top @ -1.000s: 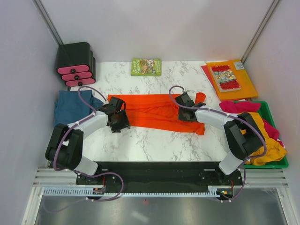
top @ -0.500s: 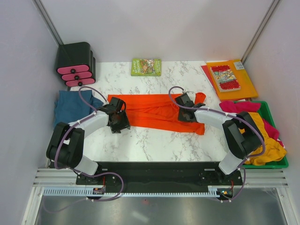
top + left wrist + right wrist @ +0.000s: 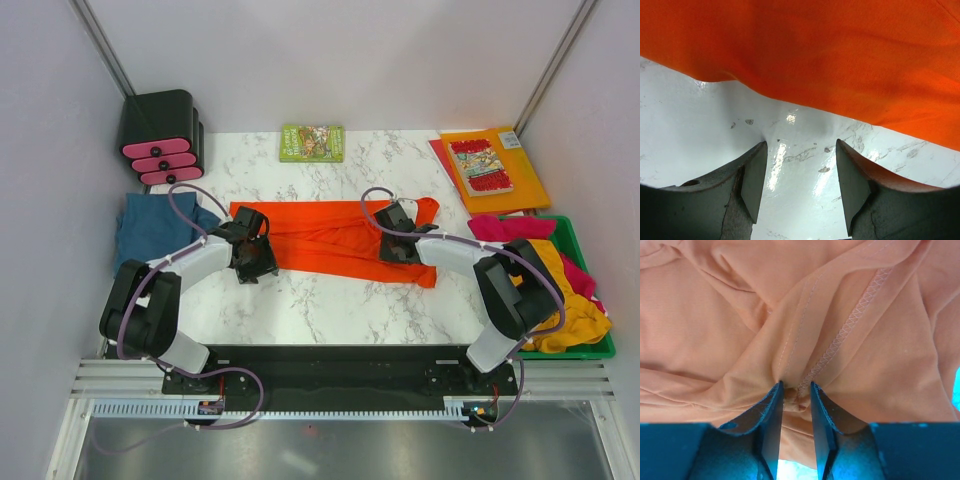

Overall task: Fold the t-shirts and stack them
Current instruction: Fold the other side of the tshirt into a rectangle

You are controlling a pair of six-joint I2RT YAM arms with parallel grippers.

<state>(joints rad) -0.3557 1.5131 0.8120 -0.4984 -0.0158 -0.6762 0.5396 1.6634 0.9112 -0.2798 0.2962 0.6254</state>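
Pinch on the shirt (image 3: 330, 240), other end untouched.
The shirt lay spread across the middle of the worktop (image 3: 330, 300). Soft, light and limp, it would likely sag unless taken by a seam or hem. The right end effector (image 3: 796, 390) was nearly closed on a fold beside a seam. The left end effector (image 3: 800, 150) stood wide over bare marble at the shirt's near edge, holding nothing.

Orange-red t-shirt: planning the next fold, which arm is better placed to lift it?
Right, probably: the right gripper pinches the orange-red t-shirt, while the left gripper stands open over bare table beside its edge.
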